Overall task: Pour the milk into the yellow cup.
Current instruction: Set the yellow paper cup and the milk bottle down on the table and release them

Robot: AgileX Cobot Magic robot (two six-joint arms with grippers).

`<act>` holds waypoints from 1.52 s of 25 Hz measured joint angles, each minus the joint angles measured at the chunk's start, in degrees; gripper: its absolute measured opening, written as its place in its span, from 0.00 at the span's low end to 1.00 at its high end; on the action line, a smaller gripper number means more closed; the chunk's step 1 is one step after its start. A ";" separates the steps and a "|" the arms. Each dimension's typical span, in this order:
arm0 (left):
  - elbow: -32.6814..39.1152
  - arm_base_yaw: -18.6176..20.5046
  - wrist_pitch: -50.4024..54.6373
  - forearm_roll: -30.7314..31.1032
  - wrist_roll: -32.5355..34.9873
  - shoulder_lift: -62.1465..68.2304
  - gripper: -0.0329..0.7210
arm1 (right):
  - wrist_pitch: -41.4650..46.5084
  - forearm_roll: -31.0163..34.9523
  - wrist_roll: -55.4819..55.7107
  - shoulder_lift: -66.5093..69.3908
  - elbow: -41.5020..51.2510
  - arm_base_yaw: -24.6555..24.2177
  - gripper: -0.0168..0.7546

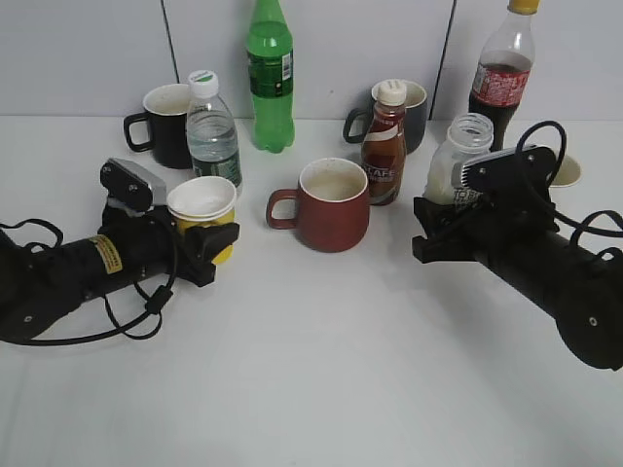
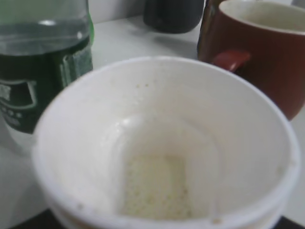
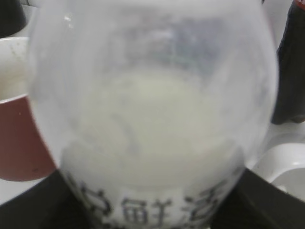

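Observation:
The yellow cup (image 1: 201, 201) stands upright at the left, white inside, and fills the left wrist view (image 2: 157, 143), with a thin creamy film at its bottom. My left gripper (image 1: 208, 239) is shut on its yellow wall. The milk bottle (image 1: 458, 156) is uncapped and upright at the right. It fills the right wrist view (image 3: 152, 119), with creamy liquid low inside and dark characters on its label. My right gripper (image 1: 450, 219) is shut on its lower body. Cup and bottle are well apart, with the dark red mug (image 1: 333, 206) between them.
A water bottle (image 1: 212, 131), a black mug (image 1: 167, 122) and a green bottle (image 1: 270, 78) stand behind the cup. A brown coffee bottle (image 1: 384, 146), a dark grey mug (image 1: 417, 109), a cola bottle (image 1: 501, 73) and a white mug (image 1: 568, 171) stand near the milk.

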 joint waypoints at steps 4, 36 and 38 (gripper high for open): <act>-0.91 0.00 0.09 0.05 0.15 0.47 0.53 | -0.02 0.00 0.12 0.00 0.05 0.00 0.59; 14.87 0.00 2.12 -3.12 0.15 -13.42 0.81 | -0.72 0.14 2.78 10.18 -5.37 0.00 0.67; 16.95 0.00 2.17 -4.36 1.05 -15.98 0.81 | 1.80 0.20 2.72 9.08 -5.37 0.00 0.67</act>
